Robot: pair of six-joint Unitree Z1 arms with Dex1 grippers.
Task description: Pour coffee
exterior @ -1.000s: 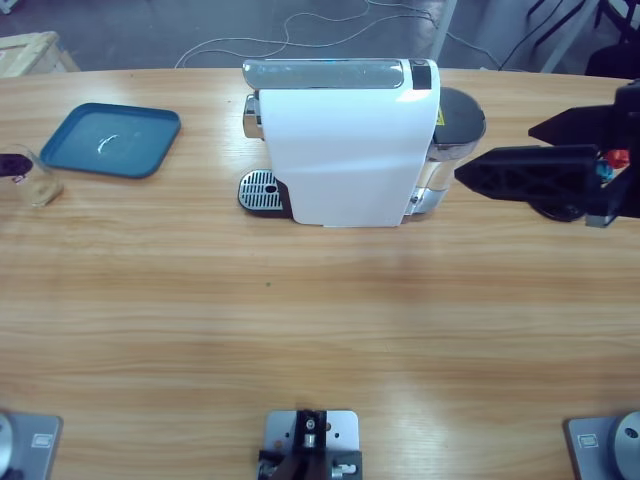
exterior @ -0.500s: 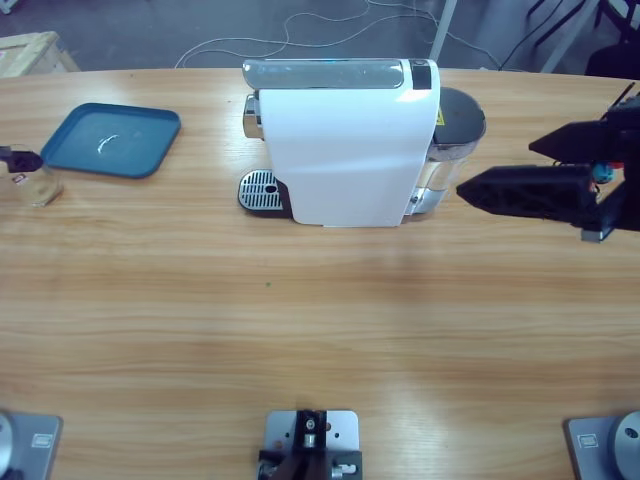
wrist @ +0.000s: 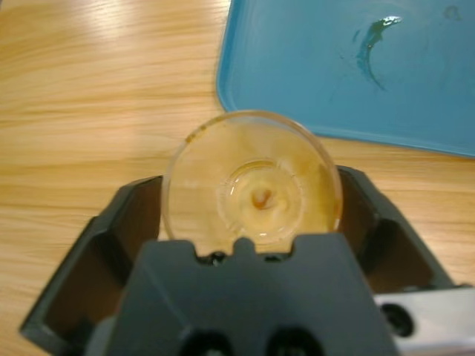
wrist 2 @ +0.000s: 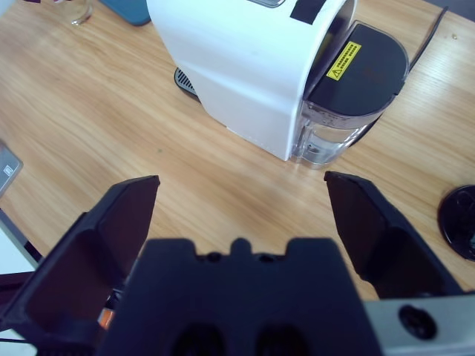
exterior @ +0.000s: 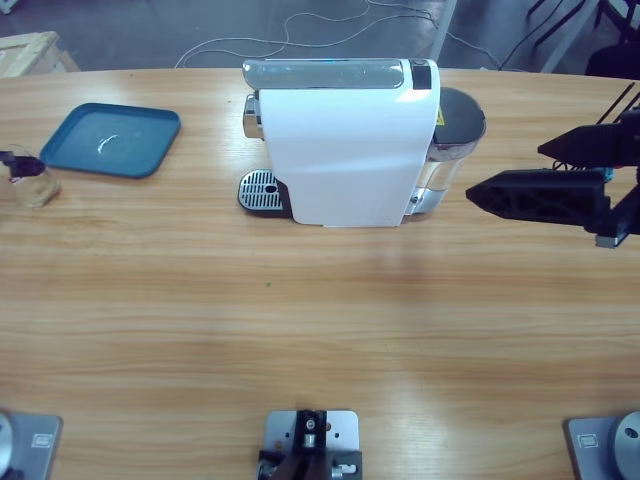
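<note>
A small clear glass (wrist: pixel 252 159) sits between the jaws of my left gripper (wrist: pixel 251 185), which stand open on both of its sides. I look almost straight down into it. The glass bottom shows a thin layer of amber-brown liquid, likely coffee. In the high view the glass (exterior: pixel 38 186) is at the table's far left edge, with the dark tip of the left gripper (exterior: pixel 18 162) beside it. My right gripper (exterior: pixel 505 172) hangs open at the right, pointing at the coffee machine (exterior: pixel 345 150), and in the right wrist view this gripper (wrist 2: pixel 239 182) holds nothing.
A blue tray (exterior: pixel 110 138) with a small wet streak lies just beyond the glass. The machine has a round drip grille (exterior: pixel 260 188) on its left and a water tank (exterior: pixel 455 125) on its right. A black round object (wrist 2: pixel 460 221) lies near the right gripper.
The right gripper has drawn back to the right, away from the machine's tank. The left gripper's tip shifted only slightly beside the glass.
</note>
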